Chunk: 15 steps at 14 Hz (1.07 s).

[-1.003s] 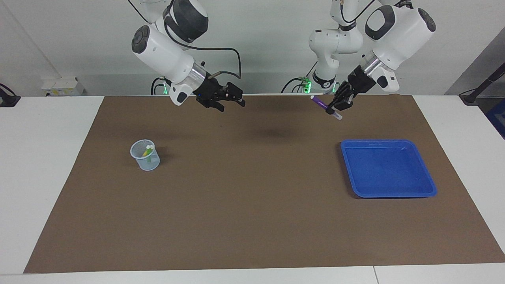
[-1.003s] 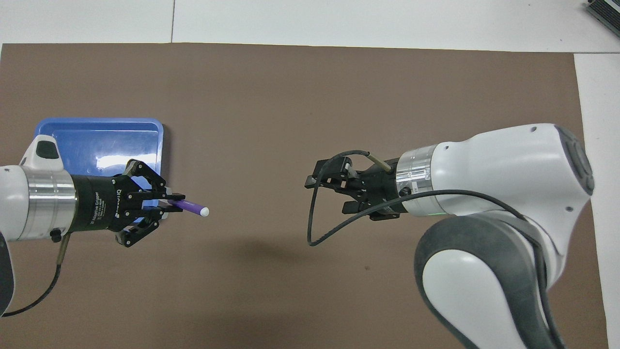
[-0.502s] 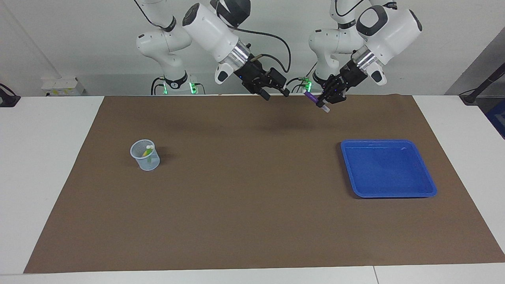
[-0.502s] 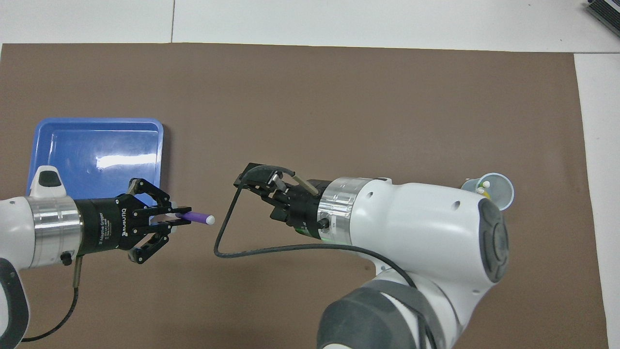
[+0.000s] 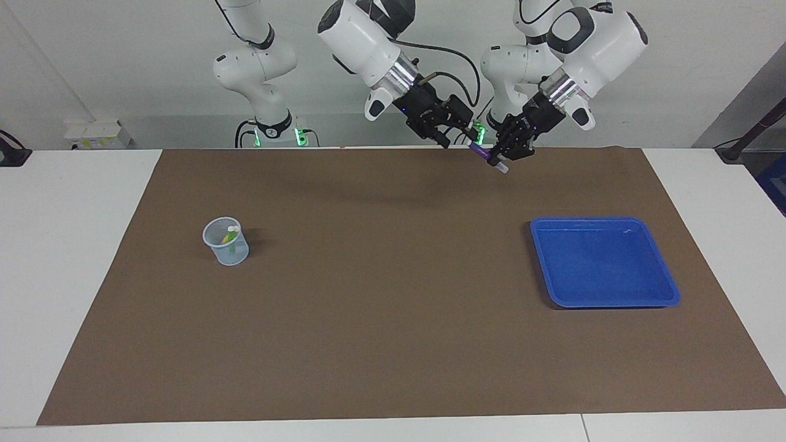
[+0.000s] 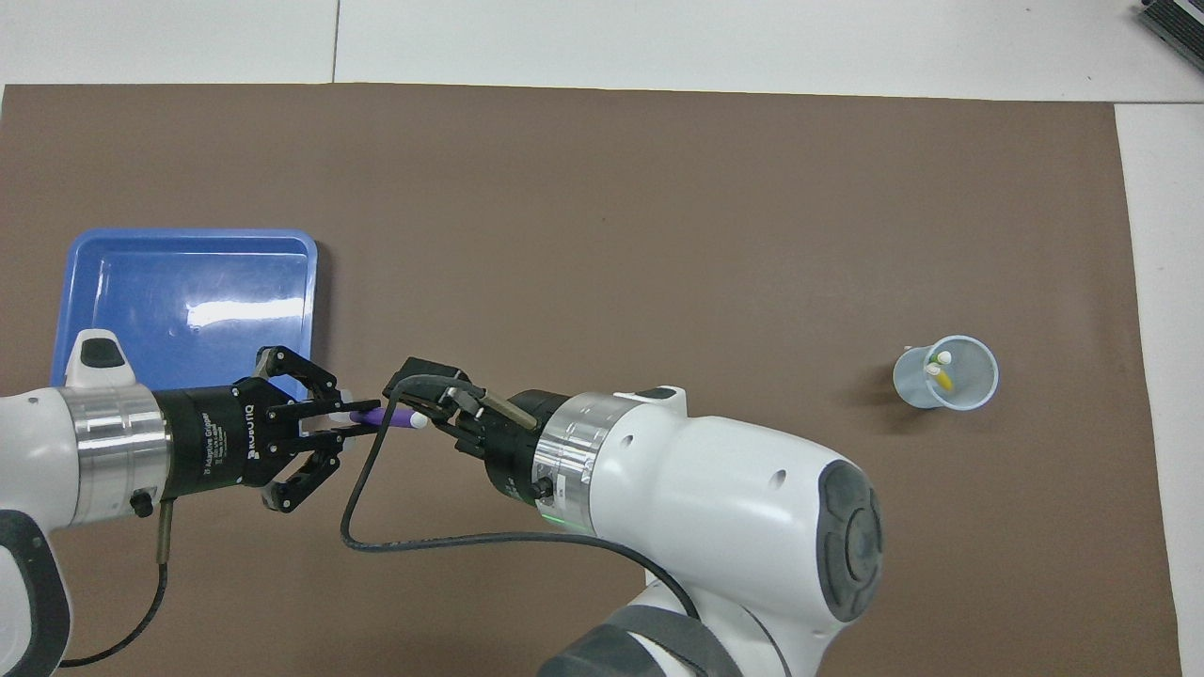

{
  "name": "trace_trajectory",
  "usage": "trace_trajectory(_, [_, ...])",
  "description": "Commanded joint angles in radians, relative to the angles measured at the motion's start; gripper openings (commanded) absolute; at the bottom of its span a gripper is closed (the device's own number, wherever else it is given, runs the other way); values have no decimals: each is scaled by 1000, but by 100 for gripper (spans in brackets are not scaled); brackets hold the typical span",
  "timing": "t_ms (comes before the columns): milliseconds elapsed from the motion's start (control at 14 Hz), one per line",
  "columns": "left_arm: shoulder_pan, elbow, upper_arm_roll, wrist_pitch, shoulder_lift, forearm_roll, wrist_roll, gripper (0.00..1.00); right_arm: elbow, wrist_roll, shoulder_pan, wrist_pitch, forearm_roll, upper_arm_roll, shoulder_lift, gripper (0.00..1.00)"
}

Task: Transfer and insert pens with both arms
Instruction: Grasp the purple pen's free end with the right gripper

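1. Whereas a second ago the right tool (image 5: pixel 459 136) hung well apart from the purple pen (image 5: pixel 485 155), over the right arm's half of the brown mat (image 5: pixel 393 319), it now sits at that pen's pale end, over the mat's inner area.
2. Right tool: fingers spread, one on either side of the pen's pale tip; contact cannot be told.
3. Left tool (image 5: pixel 498 156): clamped narrow on the pen's purple barrel, holding it in the air with the pale tip toward the right tool. Since the earlier frame it has carried the pen toward the mat's middle.
4. Blue tray (image 5: pixel 605 264): on the mat toward the left arm's end of the bench (image 5: pixel 61 258), farther from the robots than the spot under the tools; position unchanged.
5. Clear cup (image 5: pixel 238 255): on the mat toward the right arm's end, well apart from the tray, holding the yellow pen (image 5: pixel 231 232) and green pen (image 5: pixel 232 248) with pale ends up; unchanged.
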Motion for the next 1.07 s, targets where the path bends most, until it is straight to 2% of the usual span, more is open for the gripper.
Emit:
trace_trajectory(0, [-12, -28, 4, 33, -34, -27, -33, 0, 0, 11, 16, 14, 20, 0, 2, 83])
trace_trajectory(287, [-14, -28, 4, 35, -34, -27, -35, 0, -3, 8, 33, 16, 20, -2, 2, 70])
trace_trajectory(788, [-14, -27, 4, 35, -36, -28, -44, 0, -3, -11, 32, 34, 10, 0, 21, 63])
trace_trajectory(1003, [-14, -27, 4, 35, -37, -28, -44, 0, -3, -8, 35, 36, 10, 0, 21, 43])
